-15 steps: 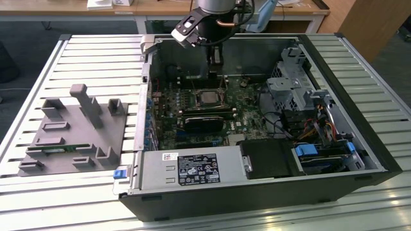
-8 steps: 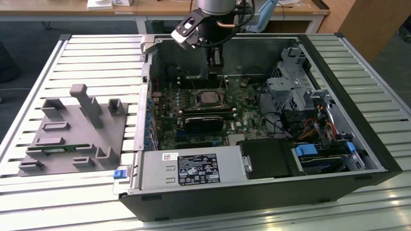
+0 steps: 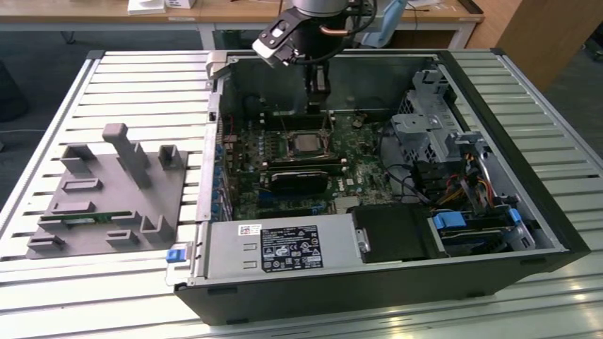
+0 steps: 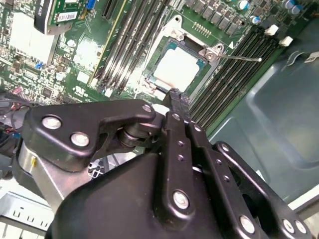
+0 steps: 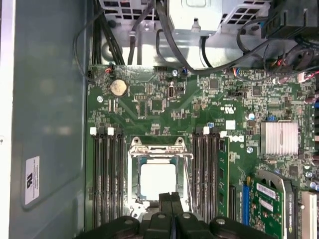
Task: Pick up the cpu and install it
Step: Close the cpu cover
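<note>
- The tool is hanging inside the open computer case, which is lying on its side on the slatted counter. Its fingers are pointing down toward the motherboard.
- In the first wrist view the tool's two fingers are pressing flat against each other with only a thin seam between them. The tool is therefore narrow, and nothing is showing in its grip.
- The cpu is sitting in its socket on the motherboard, silver top facing up and lying level. Banks of memory slots are flanking it on two opposite sides.
- The relation that matters: taking the exterior view as a dial centred on the tool, the cpu is lying at about 6 o'clock, near but apart. The fingertips are hovering above the board, just off the socket's edge rather than over the chip's middle.
- The cpu is square, so it is offering no long axis. Its edges are running parallel to the memory slots, and in the first wrist view the seam between the fingers is lining up with those slots.
- The thin socket lever is standing clear of the socket in the second wrist view, so the latch is judged to be undone.
- The gray parts holder is sitting at about 8 o'clock from the tool, well apart on the counter.
</note>
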